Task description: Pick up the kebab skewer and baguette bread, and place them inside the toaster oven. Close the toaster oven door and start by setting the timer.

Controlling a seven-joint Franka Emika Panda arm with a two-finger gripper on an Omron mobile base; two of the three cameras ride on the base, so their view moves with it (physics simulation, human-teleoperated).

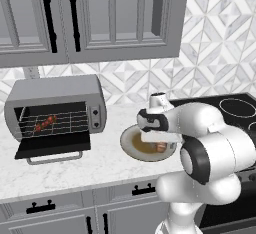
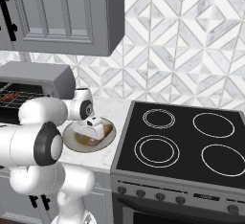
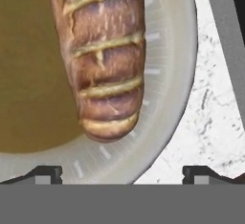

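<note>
The toaster oven [image 1: 55, 94] stands at the counter's left with its door [image 1: 52, 147] dropped open. The kebab skewer [image 1: 44, 123] lies on the wire rack inside. The baguette bread [image 3: 103, 60] rests on a round beige plate [image 3: 165, 74], also seen as a tan loaf [image 2: 103, 131] at the plate's right side. My gripper [image 3: 123, 175] hangs open just above the plate, pointing down; the loaf's rounded end lies between and ahead of the fingertips [image 3: 48, 174], untouched. In the left base view the hand covers most of the baguette [image 1: 160, 148].
A black stovetop [image 2: 186, 141] lies right of the plate [image 2: 72, 141], its edge [image 3: 229, 27] close to the hand. Grey wall cabinets [image 1: 90, 18] hang above the oven. White marble counter [image 1: 100, 163] runs between oven and plate.
</note>
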